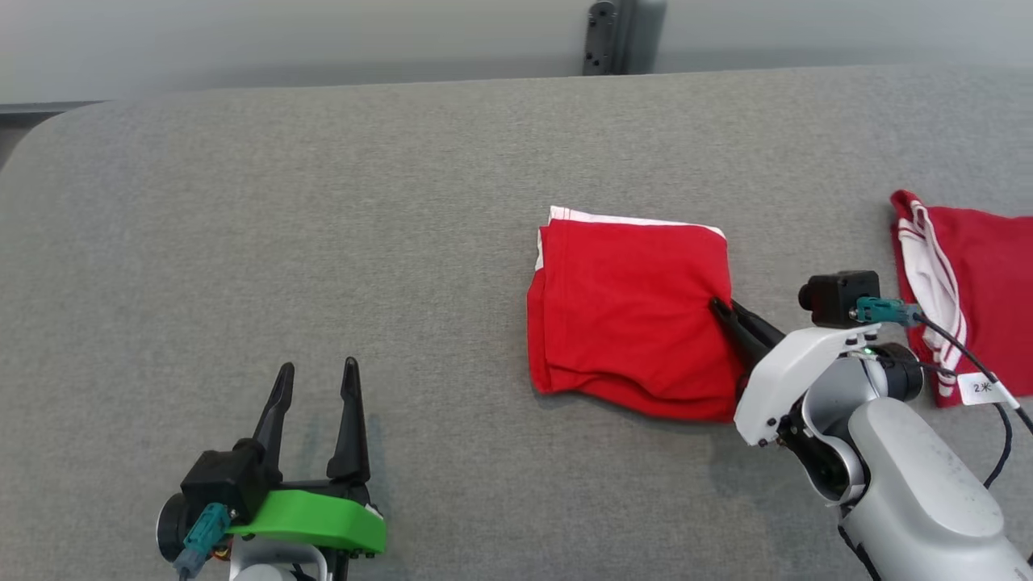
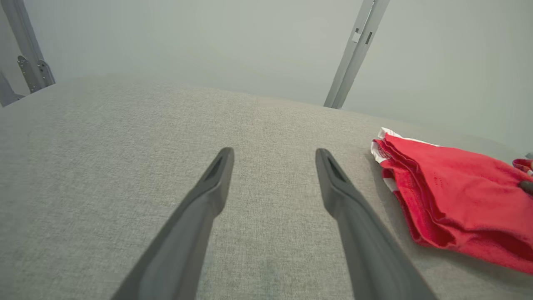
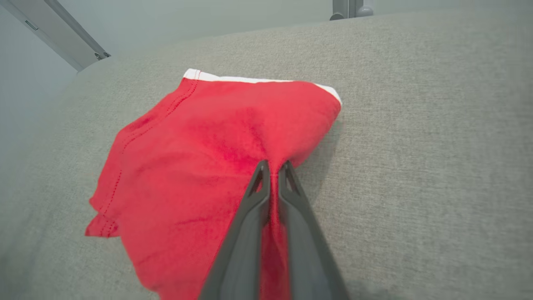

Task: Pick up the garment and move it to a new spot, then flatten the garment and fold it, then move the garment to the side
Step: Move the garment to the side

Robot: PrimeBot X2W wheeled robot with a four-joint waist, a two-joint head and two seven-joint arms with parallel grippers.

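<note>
Right gripper [image 3: 272, 166]: jaws closed on a pinch of red cloth at the right edge of the folded garment [image 1: 629, 315], which lies flat right of centre on the grey table [image 1: 323, 202]. The left gripper [image 1: 316, 375] is wide open and empty, well apart to the left. Garment judged light, soft and limp, its stacked layers liable to slip or unfold if lifted by one edge, so a hold through all layers is advised. No brand is legible on it; a white tag [image 1: 980, 389] by the right arm's cable, over a second garment [image 1: 984, 274], shows "2" and an unreadable mark.
</note>
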